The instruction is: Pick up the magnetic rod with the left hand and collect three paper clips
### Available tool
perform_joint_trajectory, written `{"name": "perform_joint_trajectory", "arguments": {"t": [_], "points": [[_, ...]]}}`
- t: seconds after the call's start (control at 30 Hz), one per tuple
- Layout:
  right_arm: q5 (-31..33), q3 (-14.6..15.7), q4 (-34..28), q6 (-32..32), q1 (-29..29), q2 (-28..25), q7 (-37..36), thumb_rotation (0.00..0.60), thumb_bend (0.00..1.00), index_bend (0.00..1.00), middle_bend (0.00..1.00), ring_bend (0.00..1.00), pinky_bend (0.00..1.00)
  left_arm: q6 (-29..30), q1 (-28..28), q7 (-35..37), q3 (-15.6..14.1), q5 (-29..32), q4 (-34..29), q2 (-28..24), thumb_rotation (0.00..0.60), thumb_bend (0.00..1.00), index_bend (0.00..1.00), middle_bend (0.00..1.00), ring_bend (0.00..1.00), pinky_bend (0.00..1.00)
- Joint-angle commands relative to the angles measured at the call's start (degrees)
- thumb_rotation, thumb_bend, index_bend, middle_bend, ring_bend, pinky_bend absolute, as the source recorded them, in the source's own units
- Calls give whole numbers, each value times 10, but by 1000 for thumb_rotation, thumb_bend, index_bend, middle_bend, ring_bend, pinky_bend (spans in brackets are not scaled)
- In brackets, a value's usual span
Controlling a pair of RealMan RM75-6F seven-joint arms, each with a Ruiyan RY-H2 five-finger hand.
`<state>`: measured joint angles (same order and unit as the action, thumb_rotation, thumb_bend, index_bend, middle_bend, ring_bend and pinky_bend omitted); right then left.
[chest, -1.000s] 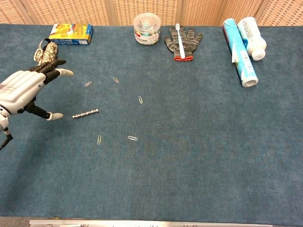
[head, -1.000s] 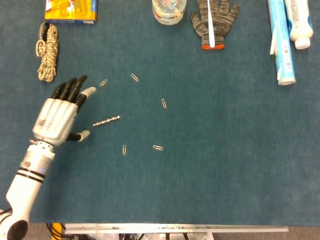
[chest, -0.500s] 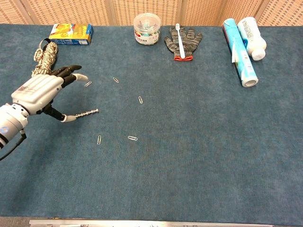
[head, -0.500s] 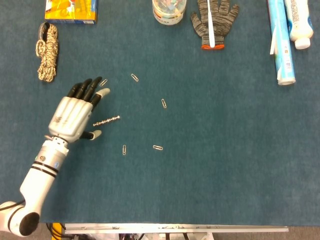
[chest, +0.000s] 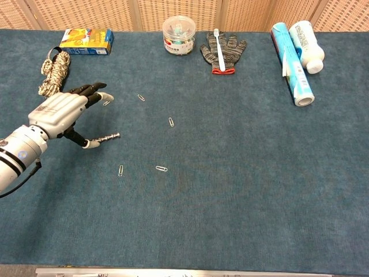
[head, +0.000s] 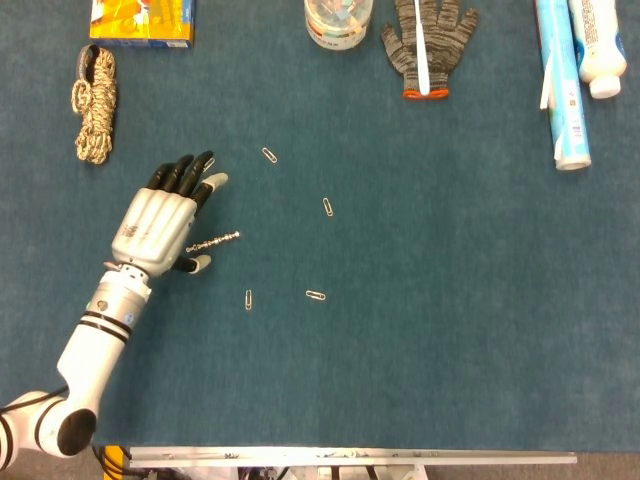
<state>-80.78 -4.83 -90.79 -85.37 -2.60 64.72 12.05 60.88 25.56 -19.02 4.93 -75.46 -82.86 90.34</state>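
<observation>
Rod not yet picked up. Magnetic rod point(head: 213, 242) lies flat on the blue counter point(head: 450, 330), left of centre in the head view, running roughly left-right w/ a slight tilt. Left hand point(head: 160, 222) sits over its left end: fingers point(head: 190, 175) spread & pointing to upper right of frame, thumb point(chest: 87, 143) reaching under toward the rod's near end. Hand open, holding nothing; thumb tip looks at or just beside the rod end in the chest view, but can't tell if it actually touches. Right hand not in either view.

Clips scattered round the rod: one paper clip point(head: 269, 155) above, one point(head: 328, 207) to the right, one point(head: 316, 295) lower right, one point(head: 249, 299) just below. Another point(chest: 106, 103) sits right by the fingertips in chest view, mostly hidden in head view.

Risks, my read:
- Rod is thin & flat on cloth-like surface, so closing fingers may nudge or roll it away instead of pinching it.
- Grip only on the extreme left end means the rod could pivot or droop, poss. slip out on lift.
- Fingers sweeping down near the hidden clip could knock it off, or it snaps to the rod early at an awkward spot under the fingers.
- Too much downward push may press the rod into the counter and jam the fingertips.
</observation>
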Motion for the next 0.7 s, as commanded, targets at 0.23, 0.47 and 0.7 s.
{"name": "perform_joint_trajectory", "arguments": {"t": [0.23, 0.47, 0.7], "points": [[2, 0, 1, 1, 1, 1, 0, 600, 0, 483, 336, 254, 444, -7, 12, -12, 3, 17, 19, 18, 600, 0, 150, 0, 0, 102], [5, 1, 3, 3, 2, 3, 0, 600, 0, 483, 336, 254, 444, -10, 16, -17, 2, 29, 33, 26, 600, 0, 158, 0, 0, 102], [10, 1, 6, 5, 3, 5, -3, 600, 0, 483, 336, 254, 444, -15, 19, -17, 0, 38, 48, 30, 600, 0, 164, 0, 0, 103]]}}
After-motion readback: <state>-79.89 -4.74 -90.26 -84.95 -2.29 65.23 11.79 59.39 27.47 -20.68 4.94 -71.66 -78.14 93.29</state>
